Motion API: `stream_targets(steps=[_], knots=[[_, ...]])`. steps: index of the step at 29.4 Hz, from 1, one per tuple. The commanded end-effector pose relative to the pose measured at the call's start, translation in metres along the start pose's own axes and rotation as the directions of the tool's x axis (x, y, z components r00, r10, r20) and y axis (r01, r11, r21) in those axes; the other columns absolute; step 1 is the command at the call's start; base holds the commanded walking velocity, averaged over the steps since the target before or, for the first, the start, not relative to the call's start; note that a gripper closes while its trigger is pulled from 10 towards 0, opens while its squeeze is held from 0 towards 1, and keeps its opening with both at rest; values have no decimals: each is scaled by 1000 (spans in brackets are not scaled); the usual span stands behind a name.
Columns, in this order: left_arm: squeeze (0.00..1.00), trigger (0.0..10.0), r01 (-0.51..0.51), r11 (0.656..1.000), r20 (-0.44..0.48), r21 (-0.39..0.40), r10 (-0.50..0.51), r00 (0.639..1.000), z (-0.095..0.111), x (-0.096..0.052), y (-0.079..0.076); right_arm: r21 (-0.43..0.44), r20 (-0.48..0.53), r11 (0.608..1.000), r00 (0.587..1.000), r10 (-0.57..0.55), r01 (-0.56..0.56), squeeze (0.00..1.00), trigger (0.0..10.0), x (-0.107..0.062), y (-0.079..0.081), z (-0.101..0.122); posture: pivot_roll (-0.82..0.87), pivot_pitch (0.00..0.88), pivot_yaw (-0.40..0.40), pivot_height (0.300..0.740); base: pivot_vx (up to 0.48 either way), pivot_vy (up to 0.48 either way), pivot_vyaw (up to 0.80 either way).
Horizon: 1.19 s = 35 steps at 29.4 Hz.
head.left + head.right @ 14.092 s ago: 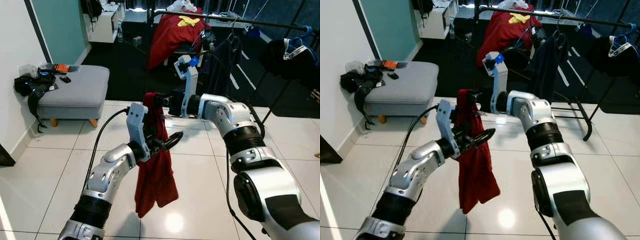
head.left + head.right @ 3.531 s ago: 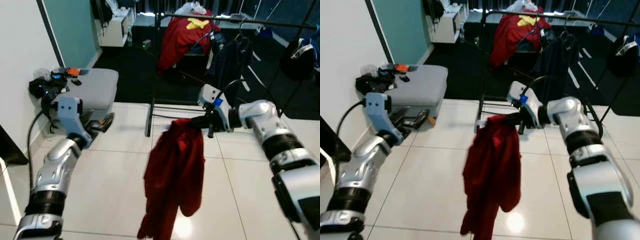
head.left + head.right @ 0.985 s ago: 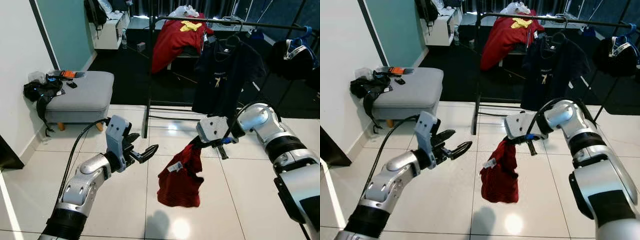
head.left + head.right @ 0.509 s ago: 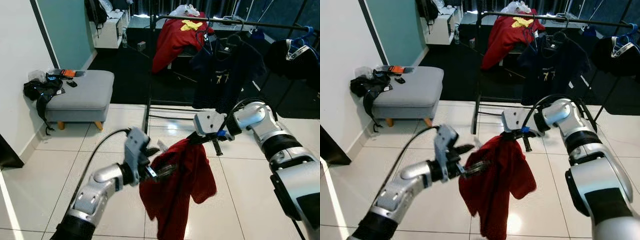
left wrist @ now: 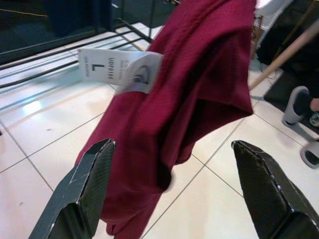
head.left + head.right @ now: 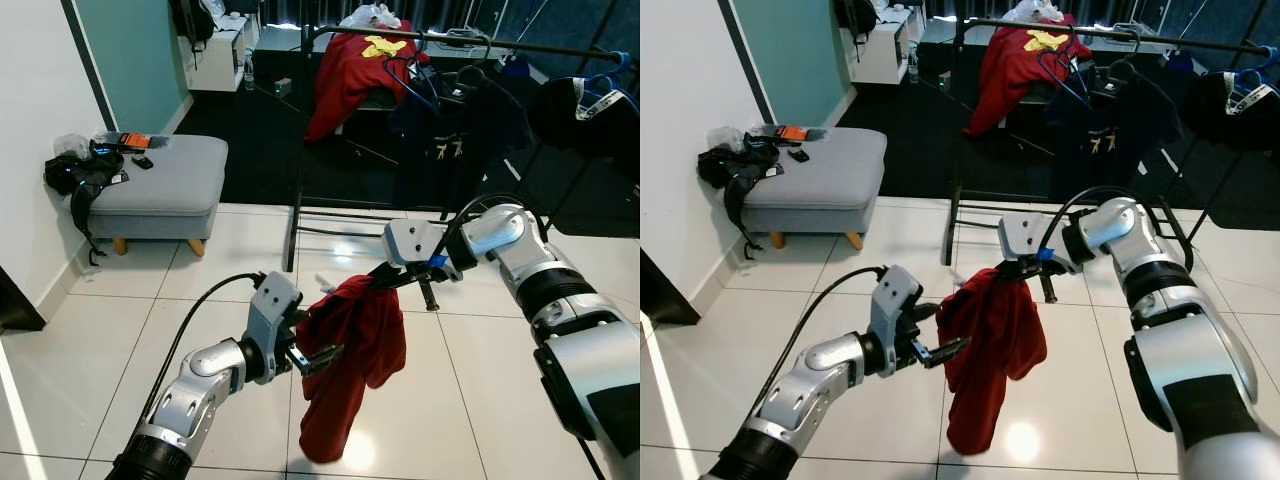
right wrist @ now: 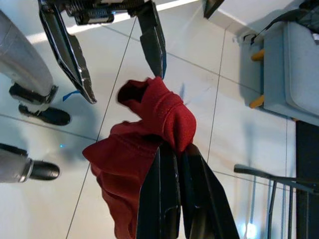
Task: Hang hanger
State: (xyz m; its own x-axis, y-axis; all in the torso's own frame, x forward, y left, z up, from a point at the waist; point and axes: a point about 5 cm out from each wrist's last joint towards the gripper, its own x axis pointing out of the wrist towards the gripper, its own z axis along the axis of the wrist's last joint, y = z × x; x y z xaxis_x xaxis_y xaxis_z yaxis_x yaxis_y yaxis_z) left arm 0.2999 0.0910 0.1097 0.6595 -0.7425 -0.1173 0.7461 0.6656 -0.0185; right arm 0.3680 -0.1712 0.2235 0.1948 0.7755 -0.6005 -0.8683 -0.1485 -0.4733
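Note:
A dark red garment (image 6: 350,370) with a white size label (image 5: 119,69) hangs over the tiled floor in front of me. My right gripper (image 6: 385,278) is shut on its top edge (image 7: 164,117). My left gripper (image 6: 320,345) is at the garment's left side, open, with one finger (image 5: 84,194) on each side of the cloth. Behind stands the clothes rack (image 6: 470,42), its bar carrying a dark shirt (image 6: 450,140) and a blue hanger (image 6: 1065,80); a red garment with yellow print (image 6: 350,70) lies on a seat behind it.
A grey ottoman (image 6: 160,180) with a black bag (image 6: 75,175) and small items stands at the left by the white wall. More dark clothes (image 6: 590,110) hang at the right end of the rack. White tiles (image 6: 120,330) lie around me.
My left gripper has moved right, up to the garment. The garment, bunched a second ago and spread half a second ago, now hangs long and narrow from my right gripper.

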Motion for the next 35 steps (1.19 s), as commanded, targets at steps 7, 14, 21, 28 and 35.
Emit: stream_targets(steps=[7,14,21,28,35], knots=[[0,10000,-81,997,41,-13,82,996,4,-1,12,-3,27,1000,1000,1,-1,0,10000,-3,-3,4,39,105,-64,740,0,0,0],[0,10000,-115,993,60,-12,115,992,7,0,18,2,45,1000,999,11,-11,0,10000,-3,-3,6,40,107,-65,740,0,0,0],[0,10000,-107,994,82,-31,109,991,9,4,15,3,62,1000,998,25,-25,0,10000,-2,-3,8,37,108,-66,740,0,0,0],[0,4471,-167,984,80,-60,171,982,7,13,18,0,80,999,996,41,-41,0,10000,-1,-3,10,32,110,-67,740,0,0,0],[0,0,-161,985,93,-69,167,982,9,15,19,1,87,999,995,44,-44,0,10000,-1,-4,11,33,110,-66,740,0,0,0]])
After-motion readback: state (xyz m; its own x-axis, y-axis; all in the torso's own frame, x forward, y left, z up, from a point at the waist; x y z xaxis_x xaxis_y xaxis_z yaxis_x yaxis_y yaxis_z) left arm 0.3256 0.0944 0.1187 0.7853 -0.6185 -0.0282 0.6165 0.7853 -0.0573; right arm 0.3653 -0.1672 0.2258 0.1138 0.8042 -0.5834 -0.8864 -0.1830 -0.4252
